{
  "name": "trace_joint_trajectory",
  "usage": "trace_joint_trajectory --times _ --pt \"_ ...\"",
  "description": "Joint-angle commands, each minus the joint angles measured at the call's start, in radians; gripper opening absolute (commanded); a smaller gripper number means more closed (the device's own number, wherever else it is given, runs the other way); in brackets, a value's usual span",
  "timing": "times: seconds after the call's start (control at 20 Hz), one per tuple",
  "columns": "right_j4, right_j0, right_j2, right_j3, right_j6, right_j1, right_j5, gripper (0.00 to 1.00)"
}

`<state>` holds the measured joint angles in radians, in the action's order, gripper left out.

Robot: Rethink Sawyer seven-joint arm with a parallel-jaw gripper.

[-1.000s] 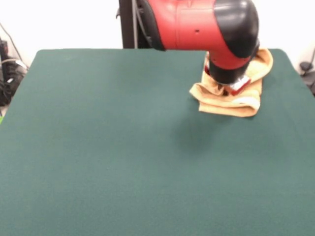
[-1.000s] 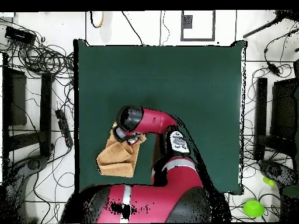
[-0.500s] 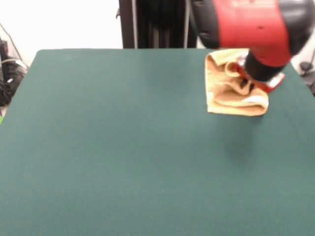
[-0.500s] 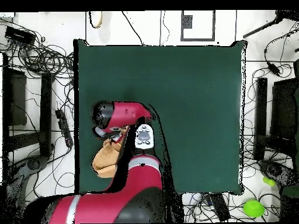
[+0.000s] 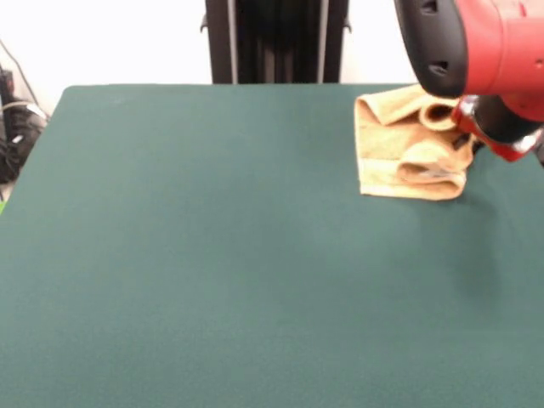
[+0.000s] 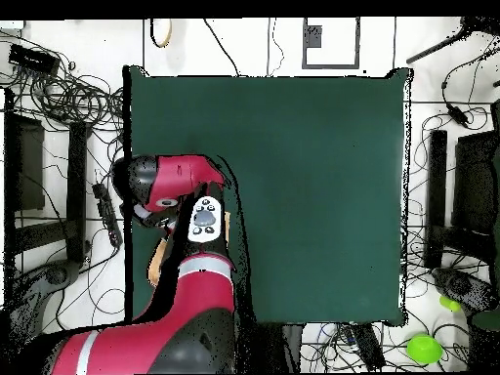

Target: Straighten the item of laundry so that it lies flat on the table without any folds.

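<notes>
The orange-tan towel (image 5: 399, 151) lies bunched at the far right of the green table (image 5: 212, 255), with rolled folds along its right side and a paler band at its near edge. The red and black arm comes in at the top right. Its gripper (image 5: 491, 140) sits low at the towel's right edge, by the table's right side. It holds the cloth. In the overhead view the arm (image 6: 171, 186) covers most of the towel; only a sliver of towel (image 6: 155, 264) shows at the table's (image 6: 312, 176) left edge.
The black pedestal column (image 5: 276, 41) stands behind the table's far edge. Cables and gear (image 5: 13, 127) lie off the left side. In the overhead view, cables (image 6: 68, 93) and stands ring the table, and a green object (image 6: 423, 347) lies at the bottom right.
The arm has swung right in the front view, towards the table's edge. The towel's right side went with it and rolled up; the towel shifted slightly right.
</notes>
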<state>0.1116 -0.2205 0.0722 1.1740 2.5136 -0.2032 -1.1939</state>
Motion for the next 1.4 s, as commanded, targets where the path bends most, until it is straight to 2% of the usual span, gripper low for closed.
trace_joint_trajectory --times 0.05,0.3,0.6,0.95,1.4 --pt "0.065 -0.036 0.015 -0.098 0.352 0.097 -0.109 0.0" --pt "0.085 -0.054 0.028 -0.117 0.373 0.104 -0.116 0.0" --pt "0.137 -0.083 0.041 -0.199 0.424 0.144 -0.158 0.0" --pt "0.171 -0.102 0.041 -0.324 0.465 0.17 -0.264 0.0" --pt "0.179 -0.12 0.055 -0.404 0.52 0.143 -0.42 0.0"
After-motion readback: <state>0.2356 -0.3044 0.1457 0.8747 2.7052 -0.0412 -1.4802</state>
